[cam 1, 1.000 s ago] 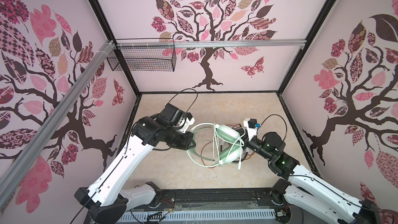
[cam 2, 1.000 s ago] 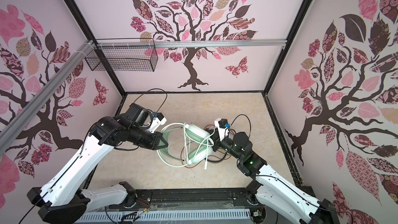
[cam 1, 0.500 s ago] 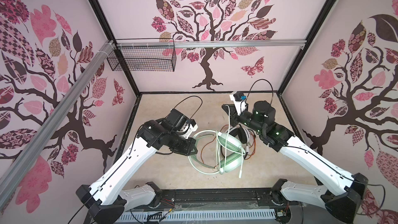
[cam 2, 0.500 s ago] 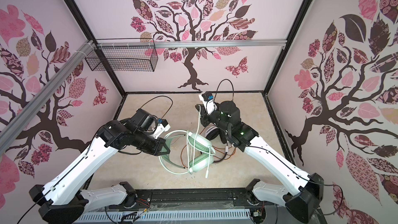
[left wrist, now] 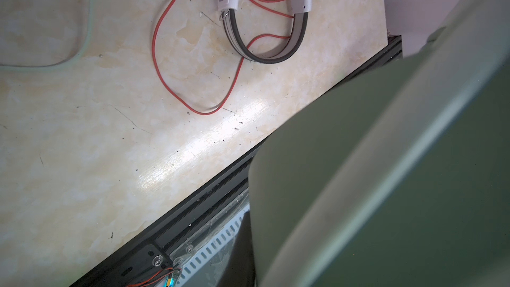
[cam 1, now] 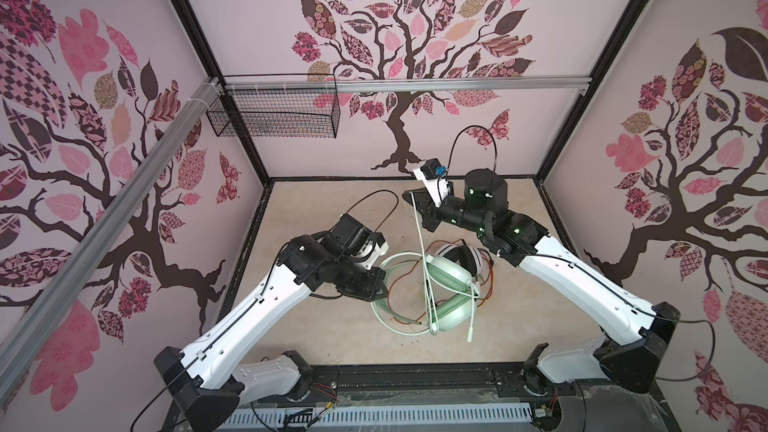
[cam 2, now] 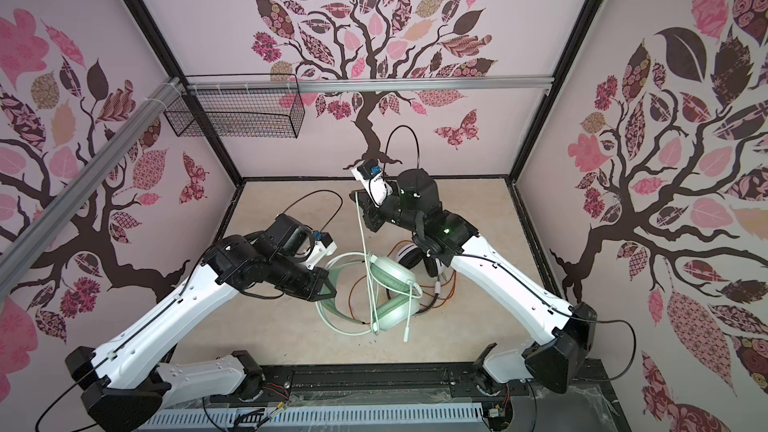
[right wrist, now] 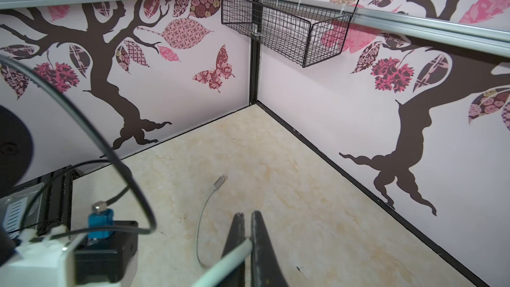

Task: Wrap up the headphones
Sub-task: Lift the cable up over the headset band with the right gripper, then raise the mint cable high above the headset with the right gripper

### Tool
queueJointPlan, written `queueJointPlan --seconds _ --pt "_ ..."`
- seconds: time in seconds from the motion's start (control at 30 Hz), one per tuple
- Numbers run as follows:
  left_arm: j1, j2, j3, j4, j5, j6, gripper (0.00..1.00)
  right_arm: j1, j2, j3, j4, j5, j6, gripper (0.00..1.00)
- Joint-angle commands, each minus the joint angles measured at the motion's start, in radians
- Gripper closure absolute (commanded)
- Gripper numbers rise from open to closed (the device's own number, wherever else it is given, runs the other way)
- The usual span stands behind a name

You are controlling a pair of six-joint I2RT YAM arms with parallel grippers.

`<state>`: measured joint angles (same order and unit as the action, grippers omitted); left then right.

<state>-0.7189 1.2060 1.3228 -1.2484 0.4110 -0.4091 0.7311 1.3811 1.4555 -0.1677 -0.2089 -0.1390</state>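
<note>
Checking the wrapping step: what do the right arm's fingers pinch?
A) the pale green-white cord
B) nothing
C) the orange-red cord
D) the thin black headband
A: the right arm's fingers are shut on the pale green-white cord, which runs up from the mint-green over-ear headphones.

Mint-green pair (cam 1: 451, 284) is held above mid-surface by the left gripper, band looping toward the left edge, and its pale cord (cam 1: 419, 238) rises taut toward the far edge. Striped white-and-black pair (cam 1: 459, 254) sits just behind, orange-red cord (left wrist: 153, 48) sprawling loose.
</note>
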Motion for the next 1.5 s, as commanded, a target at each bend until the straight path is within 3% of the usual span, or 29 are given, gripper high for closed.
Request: queueJointPlan --seconds 0.0,0.2,0.83,1.07,1.27,1.47 --pt "-0.012 0.001 -0.031 0.053 0.024 0.009 1.0 0.03 0.008 0.053 -0.009 0.015 -0.019 0.99" --pt "0.001 0.021 -0.044 0.072 0.009 0.006 1.0 0.091 -0.063 -0.015 0.011 0.063 -0.008 0.99" --pt "0.141 0.033 -0.134 0.092 0.031 0.069 1.0 0.092 -0.268 -0.028 -0.05 0.232 -0.004 1.0" --pt "0.197 0.066 -0.124 0.107 0.036 0.067 1.0 0.092 -0.293 -0.04 -0.061 0.164 0.032 1.0" --pt "0.326 0.105 -0.104 0.143 0.078 0.044 1.0 0.092 -0.332 -0.092 -0.027 0.111 0.077 1.0" --pt "0.334 0.15 -0.073 0.168 0.075 0.021 1.0 0.094 -0.3 -0.055 -0.056 0.082 0.076 1.0"
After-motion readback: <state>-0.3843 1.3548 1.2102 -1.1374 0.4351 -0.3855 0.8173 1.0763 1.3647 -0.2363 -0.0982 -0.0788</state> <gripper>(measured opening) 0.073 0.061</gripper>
